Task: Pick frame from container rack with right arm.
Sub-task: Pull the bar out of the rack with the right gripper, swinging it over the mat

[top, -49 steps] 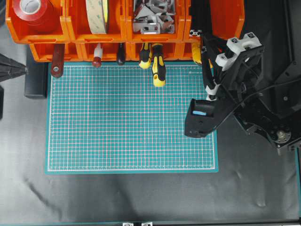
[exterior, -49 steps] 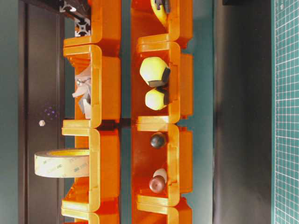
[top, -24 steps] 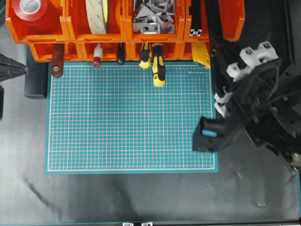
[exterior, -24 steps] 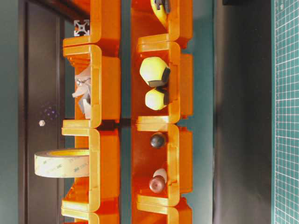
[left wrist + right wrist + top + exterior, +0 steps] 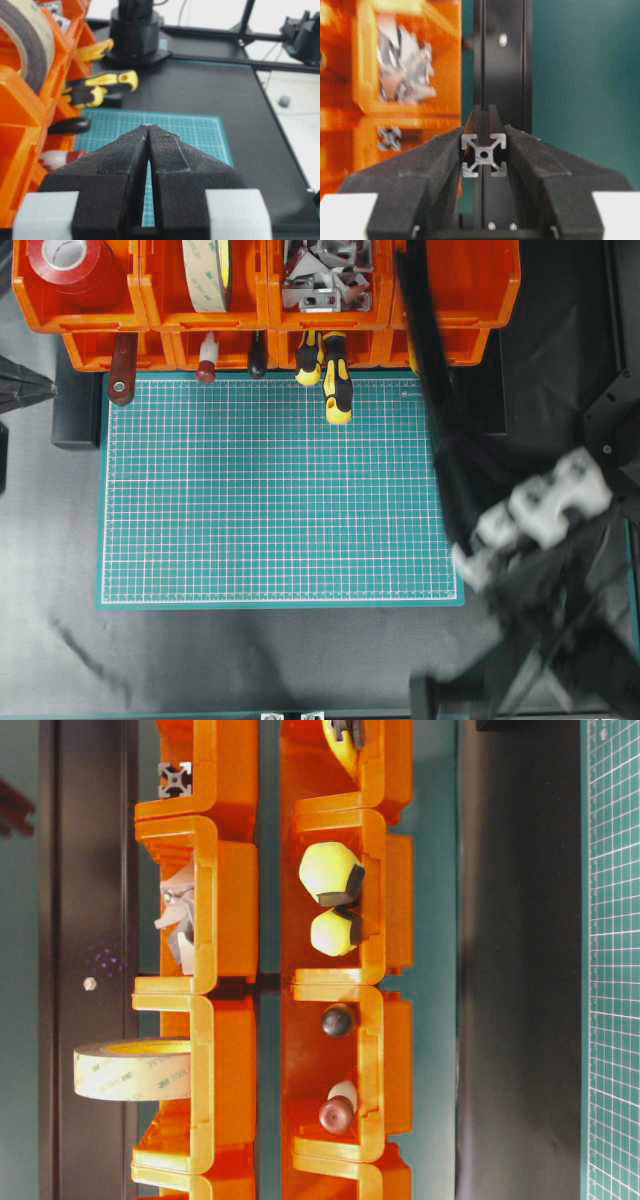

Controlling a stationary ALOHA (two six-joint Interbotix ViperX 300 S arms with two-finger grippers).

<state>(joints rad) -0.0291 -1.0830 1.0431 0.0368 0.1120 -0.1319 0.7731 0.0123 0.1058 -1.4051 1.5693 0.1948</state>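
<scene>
Your right gripper [image 5: 482, 160] has the frame [image 5: 483, 156] pinched between its two black pads, the pale cross-shaped cut end facing straight into the wrist camera. From overhead, that frame [image 5: 432, 400] shows as a long dark bar slanting from the top-right bin of the container rack [image 5: 455, 290] down along the right edge of the green mat [image 5: 270, 490] toward your right arm [image 5: 540, 515], which is badly smeared (white gripper parts are about all you can pick out). Whether the bar's far end touches the bin, you cannot tell from here. Another bar's cut end [image 5: 175, 780] sits in the upper bin in the table-level view.

Over on your other side, the left gripper [image 5: 149, 127] has its jaws pressed together with nothing between them, parked high, pointing across the mat. Yellow-and-black screwdrivers [image 5: 335, 380] poke out of the lower bins onto the mat's top edge; tape rolls [image 5: 65, 265] and metal brackets [image 5: 325, 270] fill the upper row.
</scene>
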